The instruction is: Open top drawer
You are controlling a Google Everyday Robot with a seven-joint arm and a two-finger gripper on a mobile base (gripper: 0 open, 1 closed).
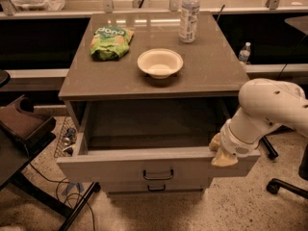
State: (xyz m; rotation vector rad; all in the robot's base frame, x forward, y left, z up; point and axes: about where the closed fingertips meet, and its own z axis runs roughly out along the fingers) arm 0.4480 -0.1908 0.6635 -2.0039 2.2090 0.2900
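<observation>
The top drawer (110,168) stands pulled well out beneath the cabinet top (96,81); its wide grey front carries a small dark handle (158,175), and its plain box lies in shadow; the gripper (221,152) sits at the drawer's right front corner, against the top edge; whether it clamps there I cannot tell
</observation>
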